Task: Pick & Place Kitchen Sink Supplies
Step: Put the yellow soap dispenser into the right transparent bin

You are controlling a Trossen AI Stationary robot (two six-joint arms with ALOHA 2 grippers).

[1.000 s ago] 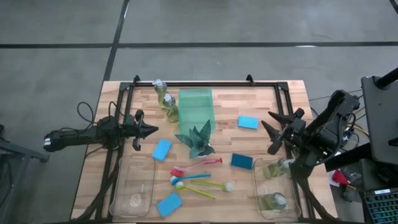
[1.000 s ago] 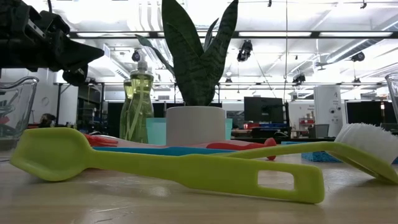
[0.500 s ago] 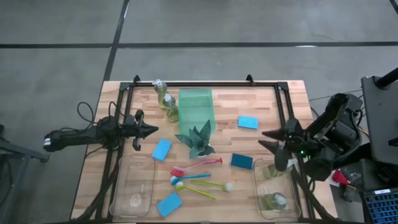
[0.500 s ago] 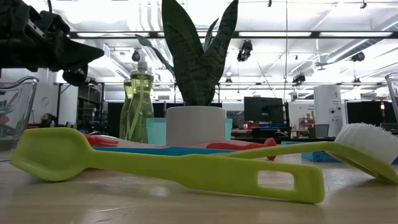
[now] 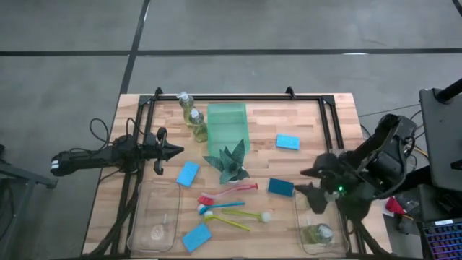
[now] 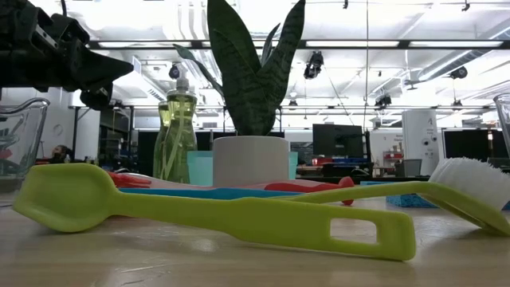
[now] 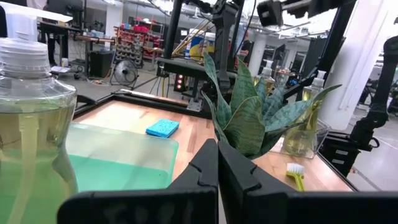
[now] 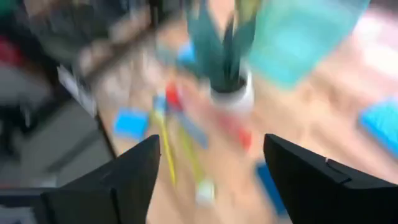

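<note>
**Inspector:** High view first. Where do the supplies lie, and why there?

**Assistant:** Two soap bottles [image 5: 192, 115] stand at the far edge, beside the translucent green tray [image 5: 227, 126]. One more bottle [image 5: 318, 234] lies inside the right clear bin [image 5: 323, 245]; a fourth is likely under the right arm, but I cannot confirm it. I judge that bin to be the bottles' collecting place. The left clear bin [image 5: 154, 220] holds no supply that I can make out.

**Inspector:** Sponges and brushes?

**Assistant:** Four blue sponges lie loose on the table [image 5: 325, 115]: one [image 5: 287, 141] right of the tray, one [image 5: 188, 173] left of the plant [image 5: 228, 162], a darker one [image 5: 281, 187] near the right bin, one [image 5: 196, 236] at the near edge. The red brush [image 5: 229, 192], blue brush [image 5: 221, 206] and yellow brush [image 5: 237, 217] lie fanned together near the middle. None is sorted yet, so in my judgement the task is roughly a quarter done.

**Inspector:** The right gripper?

**Assistant:** The right gripper [image 5: 315, 189] hovers over the far end of the right bin, just beside the dark sponge. Its fingers [image 8: 106, 186] stand spread wide with nothing between them. The right wrist view is blurred, but the gripper is well clear of the bin.

**Inspector:** And the left?

**Assistant:** The left gripper [image 5: 173, 152] waits at the table's left side, pointing toward the plant. The left wrist view shows its fingers [image 7: 205, 171] pressed together, empty
</note>
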